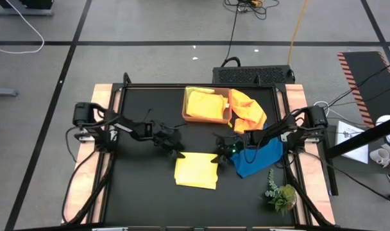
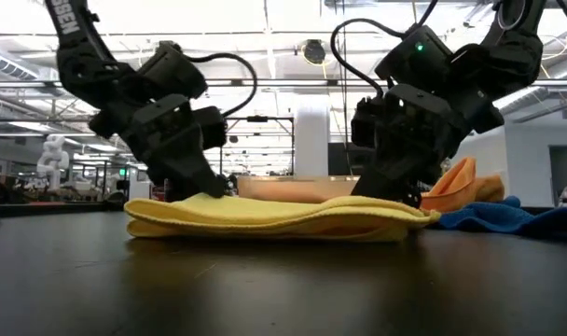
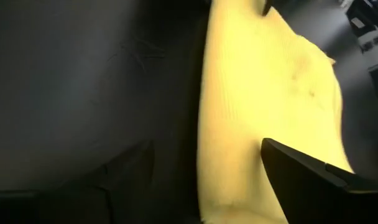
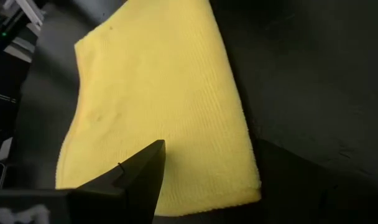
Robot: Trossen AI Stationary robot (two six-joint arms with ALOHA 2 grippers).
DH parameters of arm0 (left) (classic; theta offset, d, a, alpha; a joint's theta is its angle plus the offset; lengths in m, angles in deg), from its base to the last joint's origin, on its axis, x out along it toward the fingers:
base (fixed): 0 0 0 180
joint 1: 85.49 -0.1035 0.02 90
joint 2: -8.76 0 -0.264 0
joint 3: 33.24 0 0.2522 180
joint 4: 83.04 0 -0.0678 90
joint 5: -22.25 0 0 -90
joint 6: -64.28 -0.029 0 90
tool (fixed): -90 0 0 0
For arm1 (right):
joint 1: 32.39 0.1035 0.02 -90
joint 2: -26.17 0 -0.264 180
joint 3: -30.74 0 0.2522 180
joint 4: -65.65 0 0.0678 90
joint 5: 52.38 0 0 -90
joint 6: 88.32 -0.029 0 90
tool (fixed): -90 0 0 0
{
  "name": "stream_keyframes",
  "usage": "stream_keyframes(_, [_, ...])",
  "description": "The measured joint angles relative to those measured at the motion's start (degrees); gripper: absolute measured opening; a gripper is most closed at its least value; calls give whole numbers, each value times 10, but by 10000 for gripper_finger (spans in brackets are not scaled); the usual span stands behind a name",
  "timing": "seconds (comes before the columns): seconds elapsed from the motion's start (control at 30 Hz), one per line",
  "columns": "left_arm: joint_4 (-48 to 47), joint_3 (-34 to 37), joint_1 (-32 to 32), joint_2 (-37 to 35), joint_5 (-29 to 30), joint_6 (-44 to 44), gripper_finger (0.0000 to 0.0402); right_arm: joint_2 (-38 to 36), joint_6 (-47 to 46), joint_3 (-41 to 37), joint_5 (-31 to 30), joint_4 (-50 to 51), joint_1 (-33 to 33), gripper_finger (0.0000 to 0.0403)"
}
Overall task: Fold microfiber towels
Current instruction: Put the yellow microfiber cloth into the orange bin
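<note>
Seen from above, your black table [image 1: 144, 192] carries a folded yellow towel [image 1: 196, 171] lying flat near its middle. Both grippers stand at the far edge of that towel, one at each far corner.

Left gripper [image 1: 176, 151]: you have it at the towel's far left corner, low over the cloth. Its fingers are spread and nothing is pinched between them. In the left wrist view one dark finger [image 3: 313, 186] shows above the yellow towel [image 3: 270, 118], apart from the fabric surface. In the low view the left gripper [image 2: 204, 187] stands at the left end of the folded towel [image 2: 274, 217]; you cannot tell whether its tip touches the cloth.

Right gripper [image 1: 219, 153]: you have it at the towel's far right corner, also low. Its fingers are spread, holding nothing. The right wrist view shows one finger [image 4: 136, 180] over the yellow towel [image 4: 158, 106], which lies smooth with its edges not quite lined up. In the low view the right gripper [image 2: 395, 191] stands at the towel's right end.

Other cloths: a blue towel [image 1: 256, 159] lies crumpled on the table under the right arm, just right of the yellow one. A brown tray [image 1: 186, 106] at the far side holds another yellow cloth [image 1: 206, 106], and an orange towel [image 1: 248, 112] is bunched against the tray's right side. A small green plant [image 1: 279, 194] sits near the table's near right corner.
</note>
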Motion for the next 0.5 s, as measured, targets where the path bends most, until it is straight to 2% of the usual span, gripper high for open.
stream_keyframes(0.13, [-11,-17,4,23,-8,-2,268,2,14,0,-4,-1,4,221])
stream_keyframes(0.23, [-27,-18,3,24,-5,-22,220,2,37,0,-13,4,4,183])
stream_keyframes(0.37, [-46,-18,4,18,1,-68,124,3,54,0,-16,10,2,110])
stream_keyframes(0.5, [-66,-22,1,7,-10,-79,20,-6,60,-1,-10,18,3,23])
